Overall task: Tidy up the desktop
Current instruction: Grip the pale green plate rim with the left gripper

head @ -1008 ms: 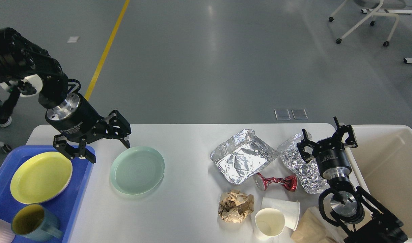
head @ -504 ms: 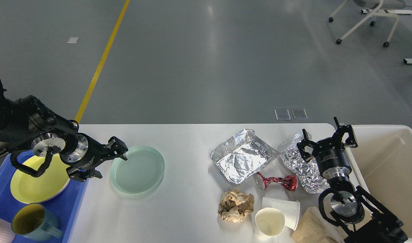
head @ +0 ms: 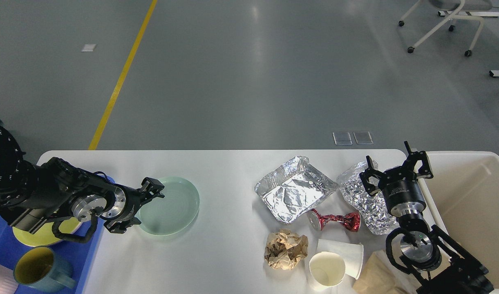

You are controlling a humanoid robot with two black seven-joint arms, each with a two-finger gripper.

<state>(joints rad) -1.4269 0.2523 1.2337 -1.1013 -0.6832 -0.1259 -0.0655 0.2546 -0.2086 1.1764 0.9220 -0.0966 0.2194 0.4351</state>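
my left gripper (head: 139,207) sits spread around the pale green round plate's (head: 169,205) near rim on the wide white desktop (head: 216,249); right gripper (head: 396,169) spread, empty. foil, cups, paper remain uncleared.

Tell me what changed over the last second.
The left gripper dropped from above the blue tray and swung right; its open fingers now bracket the green plate's left rim. Nothing was grasped or released. The right gripper, foil and cups stayed put.
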